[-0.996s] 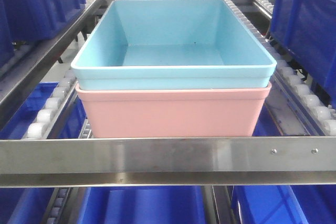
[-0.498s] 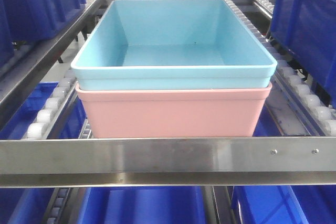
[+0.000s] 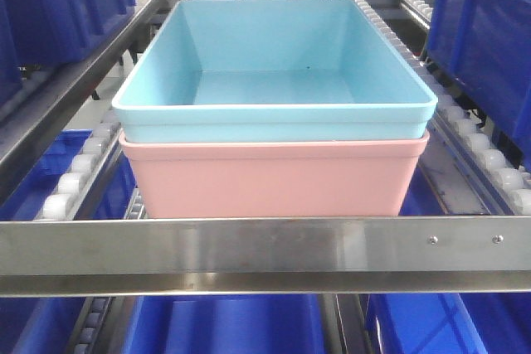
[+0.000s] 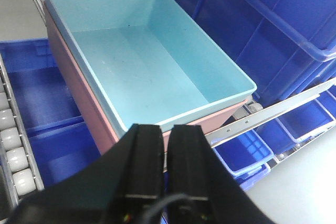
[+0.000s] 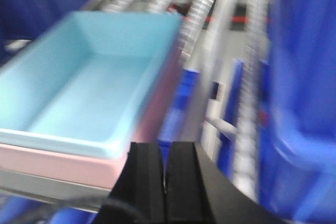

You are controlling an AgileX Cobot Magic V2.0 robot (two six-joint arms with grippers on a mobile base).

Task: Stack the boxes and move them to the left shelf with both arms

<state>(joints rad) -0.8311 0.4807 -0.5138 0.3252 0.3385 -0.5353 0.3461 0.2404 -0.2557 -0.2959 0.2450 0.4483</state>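
The light blue box (image 3: 274,64) sits nested inside the pink box (image 3: 274,178), and the stack rests on the left shelf's roller rails (image 3: 79,172) behind the steel front bar (image 3: 265,246). From the left wrist view the blue box (image 4: 142,56) and pink box (image 4: 79,98) lie ahead of my left gripper (image 4: 166,129), which is shut and holds nothing, back from the stack's near corner. My right gripper (image 5: 164,148) is shut and empty too, near the right front corner of the blue box (image 5: 89,82) and pink box (image 5: 58,163). That view is blurred.
Dark blue bins stand to the left (image 3: 58,6) and right (image 3: 485,31) of the stack and on the level below (image 3: 224,325). White rollers (image 3: 485,155) line the right rail. A large dark blue bin (image 4: 262,30) stands close beside the stack.
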